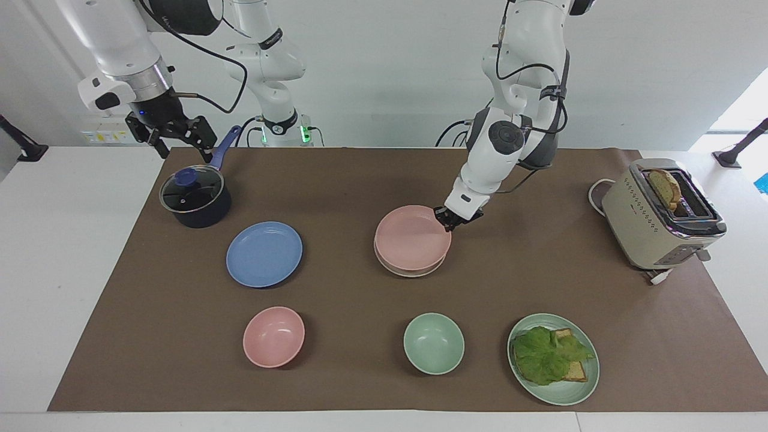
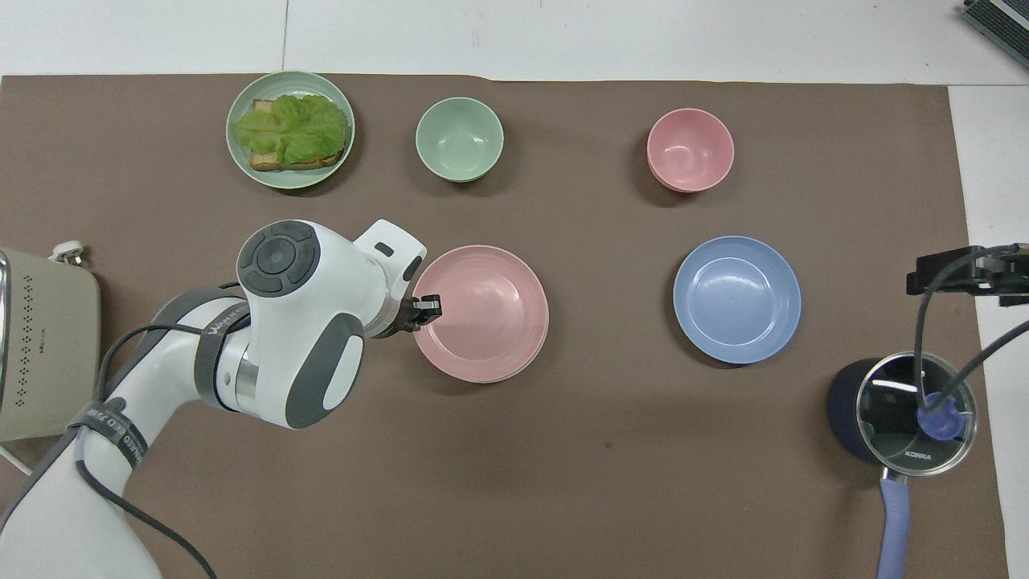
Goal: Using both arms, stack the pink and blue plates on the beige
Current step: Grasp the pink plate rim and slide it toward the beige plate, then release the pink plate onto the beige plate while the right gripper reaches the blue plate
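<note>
**Pink plate over beige**

We find the pink plate (image 1: 413, 237) atop the beige plate (image 1: 414, 272), its rim pinched by the left claw (image 1: 447, 218). The blue plate (image 1: 264, 254) lies apart toward the right arm's end. We note the right claw (image 1: 174, 137) spread wide above the pot (image 1: 195, 198).

Lidded saucepan (image 1: 195, 198), pink bowl (image 1: 273, 336), green bowl (image 1: 434, 343), lettuce plate (image 1: 553, 358), toaster (image 1: 660, 213) with seemingly bread.
</note>
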